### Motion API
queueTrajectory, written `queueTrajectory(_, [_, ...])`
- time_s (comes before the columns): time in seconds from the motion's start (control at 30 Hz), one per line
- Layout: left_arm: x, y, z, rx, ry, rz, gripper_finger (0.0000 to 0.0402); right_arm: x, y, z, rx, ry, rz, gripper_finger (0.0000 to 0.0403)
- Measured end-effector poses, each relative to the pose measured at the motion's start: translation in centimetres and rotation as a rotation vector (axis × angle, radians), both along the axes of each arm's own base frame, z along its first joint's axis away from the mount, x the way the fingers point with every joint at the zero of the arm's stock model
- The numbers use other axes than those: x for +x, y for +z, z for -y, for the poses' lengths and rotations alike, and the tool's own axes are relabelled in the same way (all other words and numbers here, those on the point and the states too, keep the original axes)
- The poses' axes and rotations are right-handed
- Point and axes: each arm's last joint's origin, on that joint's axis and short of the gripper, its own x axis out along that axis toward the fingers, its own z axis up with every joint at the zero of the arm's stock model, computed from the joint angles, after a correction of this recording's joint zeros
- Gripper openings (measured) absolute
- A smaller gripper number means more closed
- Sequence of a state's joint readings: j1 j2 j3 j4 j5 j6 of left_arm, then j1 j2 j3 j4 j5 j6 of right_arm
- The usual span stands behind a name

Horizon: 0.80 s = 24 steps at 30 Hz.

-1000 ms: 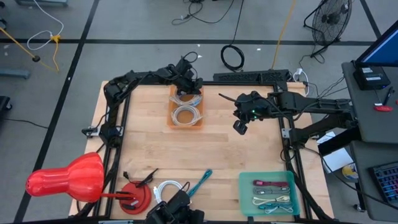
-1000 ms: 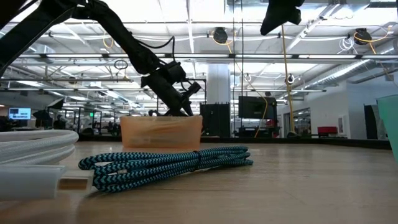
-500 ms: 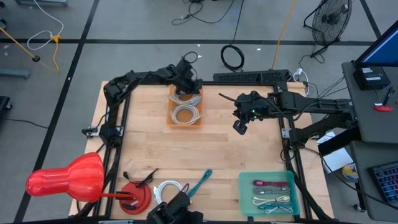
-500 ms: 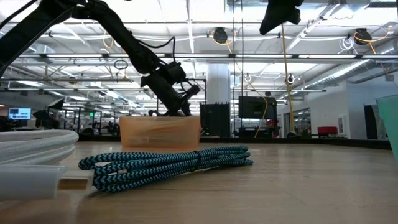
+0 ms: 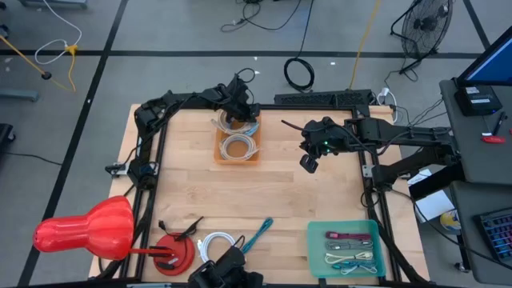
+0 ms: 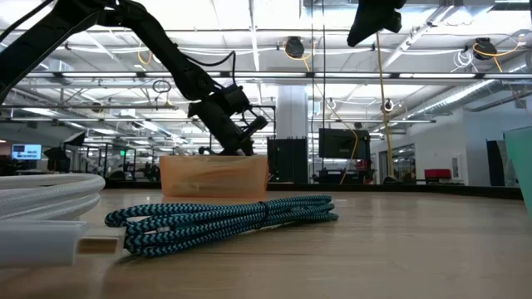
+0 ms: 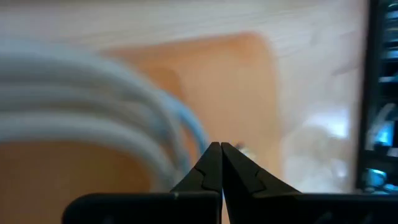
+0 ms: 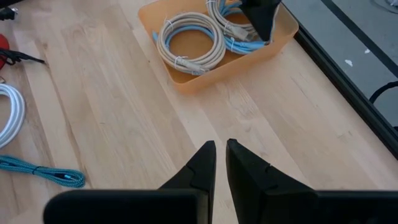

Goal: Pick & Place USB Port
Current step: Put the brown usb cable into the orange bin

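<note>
Left gripper (image 5: 241, 114), fingers shut and empty beside a pale cable coil (image 5: 232, 122), hung over the orange bin (image 5: 238, 158), seemingly about to grab it, while right gripper (image 5: 310, 163) waited nearly closed and empty over bare table (image 5: 280, 200).

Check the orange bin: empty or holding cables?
Holding cables. The orange bin contains coiled pale cables; the shut left gripper reaches into it.

Grey floor (image 5: 160, 32) — fan (image 5: 424, 24), ceiling lights (image 6: 291, 46).
</note>
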State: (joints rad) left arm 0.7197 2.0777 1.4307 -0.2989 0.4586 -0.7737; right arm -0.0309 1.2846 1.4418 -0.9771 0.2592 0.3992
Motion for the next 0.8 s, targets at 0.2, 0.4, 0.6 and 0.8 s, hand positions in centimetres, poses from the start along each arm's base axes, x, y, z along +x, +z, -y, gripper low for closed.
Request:
queueTrajectory(0.2, [0.4,2.1,-0.2,-0.004,-0.004,0.138,0.0000,0.0,0.0,0.0,0.001,0.001,0.000,0.0029])
queueTrajectory(0.4, [-2.1,5.1,0.0,0.015,-0.009,0.078,0.0000,0.0,0.0,0.0,0.002,0.002,0.002,0.0029])
queueTrajectory(0.6, [-5.0,5.7,1.3,0.014,-0.063,-0.170,0.0001,0.2,0.2,0.0,-0.003,0.005,0.026,0.0029])
queueTrajectory(0.8, [-5.4,5.9,3.3,0.166,-0.253,-0.381,0.0014,0.3,0.3,0.0,-0.009,0.012,0.038,0.0029])
